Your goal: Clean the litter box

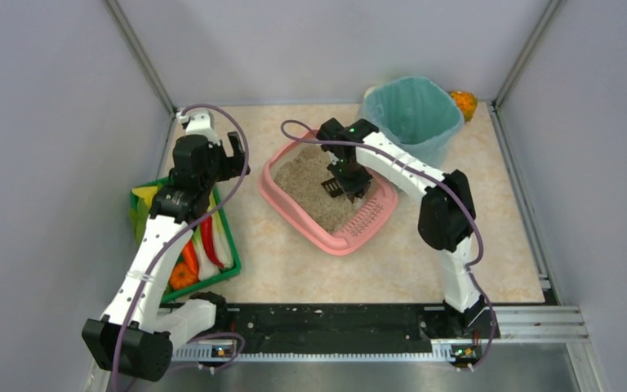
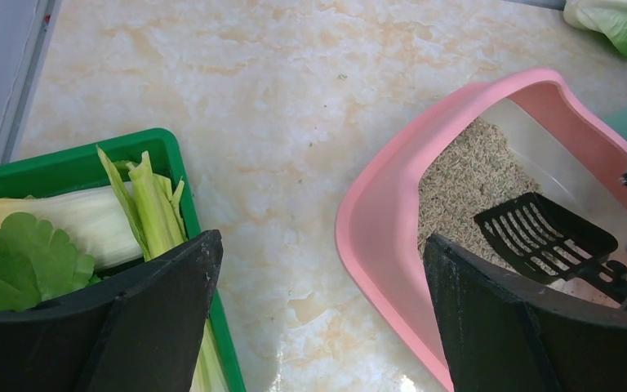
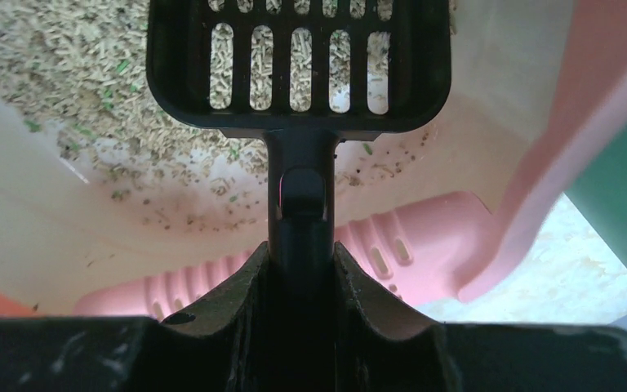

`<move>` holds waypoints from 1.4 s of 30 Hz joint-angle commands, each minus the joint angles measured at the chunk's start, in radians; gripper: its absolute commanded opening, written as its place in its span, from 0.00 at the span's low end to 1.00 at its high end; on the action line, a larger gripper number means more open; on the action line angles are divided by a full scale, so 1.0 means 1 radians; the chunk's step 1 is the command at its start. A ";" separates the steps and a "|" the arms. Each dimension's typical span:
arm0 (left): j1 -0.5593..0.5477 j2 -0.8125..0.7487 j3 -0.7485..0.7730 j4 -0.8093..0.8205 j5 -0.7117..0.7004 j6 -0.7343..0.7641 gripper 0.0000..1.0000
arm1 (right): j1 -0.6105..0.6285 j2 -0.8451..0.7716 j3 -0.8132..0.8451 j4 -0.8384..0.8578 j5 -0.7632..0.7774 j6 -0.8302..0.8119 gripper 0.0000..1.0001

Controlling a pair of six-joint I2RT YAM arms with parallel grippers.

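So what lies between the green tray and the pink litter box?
Only bare marbled tabletop, with a few tiny specks, separates the green tray from the litter box. The left wrist view shows that stretch best.

Open tabletop (image 1: 249, 237) is left between the green tray (image 1: 220, 276) and the litter box (image 1: 282, 204). The box's far side is crowded by the teal bin (image 1: 412, 110), and overhead it's blocked by the right arm (image 1: 400, 163) and scoop (image 1: 335, 189).

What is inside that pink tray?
Beige litter covers much of the pink tray, and a black slotted scoop, gripped by the right fingers, hangs over it. Anything buried in the litter is hidden.
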 commanded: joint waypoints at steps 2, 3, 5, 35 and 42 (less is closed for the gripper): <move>0.003 -0.020 -0.005 0.053 -0.018 0.012 0.98 | 0.008 0.084 0.043 0.046 0.068 -0.024 0.00; 0.003 -0.020 -0.004 0.053 -0.019 0.012 0.98 | 0.009 0.097 0.049 0.064 0.072 -0.033 0.00; 0.003 -0.023 -0.003 0.052 -0.021 0.013 0.98 | 0.009 0.122 0.053 0.106 0.083 -0.053 0.00; 0.003 -0.060 0.012 0.029 -0.064 0.066 0.98 | 0.010 0.059 -0.107 0.662 -0.059 -0.277 0.00; 0.003 -0.060 0.010 0.032 -0.056 0.060 0.97 | 0.008 -0.089 -0.359 0.942 -0.127 -0.253 0.00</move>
